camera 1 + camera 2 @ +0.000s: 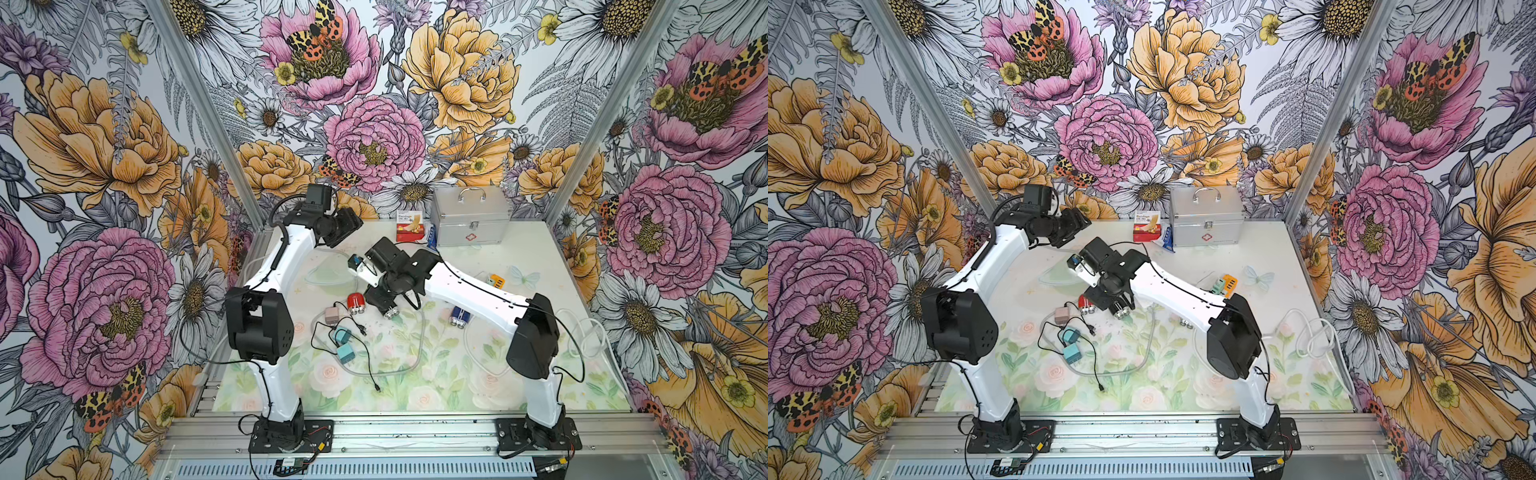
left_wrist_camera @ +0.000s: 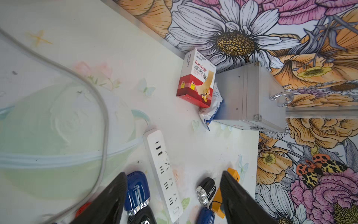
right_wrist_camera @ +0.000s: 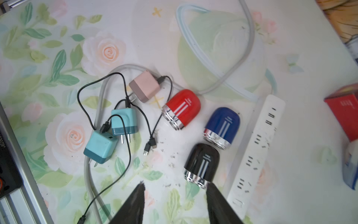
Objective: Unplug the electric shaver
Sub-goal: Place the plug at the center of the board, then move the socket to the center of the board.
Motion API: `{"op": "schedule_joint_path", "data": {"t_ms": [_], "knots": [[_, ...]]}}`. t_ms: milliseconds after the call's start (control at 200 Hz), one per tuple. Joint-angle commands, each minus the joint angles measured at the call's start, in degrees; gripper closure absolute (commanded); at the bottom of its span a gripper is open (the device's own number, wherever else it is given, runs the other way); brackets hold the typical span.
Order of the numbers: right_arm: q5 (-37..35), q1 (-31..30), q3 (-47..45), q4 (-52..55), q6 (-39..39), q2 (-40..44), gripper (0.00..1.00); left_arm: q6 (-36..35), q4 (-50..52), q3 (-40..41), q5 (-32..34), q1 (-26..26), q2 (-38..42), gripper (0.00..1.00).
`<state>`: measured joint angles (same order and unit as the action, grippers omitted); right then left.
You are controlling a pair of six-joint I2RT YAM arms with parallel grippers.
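Right gripper: jaws apart, nothing between them. Glossy black dome-shaped electric shaver lies just ahead, no cable in it. Its chrome head is by one finger; contact unclear. Blue dome-shaped shaver and red dome-shaped shaver lie beside it, long white plastic power strip alongside. Left gripper: spread, holding nothing.

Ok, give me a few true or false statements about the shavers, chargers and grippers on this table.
No plug sits in the visible sockets of the white power strip. True.
The red shaver lies next to the pink charger. True.
The right gripper is clamped on the black shaver. False: its jaws are open, holding nothing.
The metal case stands open. False: its lid is shut.
The left gripper is open. True.
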<state>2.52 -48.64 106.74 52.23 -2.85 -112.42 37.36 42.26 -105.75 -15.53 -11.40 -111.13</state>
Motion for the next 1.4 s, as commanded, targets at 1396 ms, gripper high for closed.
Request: {"op": "schedule_joint_path", "data": {"t_ms": [1396], "knots": [[-12.15,32.73,-29.92,-0.02,52.97,13.77,0.5,-7.13,0.43,-16.88,-9.25,-10.76,-19.83,0.24]]}}
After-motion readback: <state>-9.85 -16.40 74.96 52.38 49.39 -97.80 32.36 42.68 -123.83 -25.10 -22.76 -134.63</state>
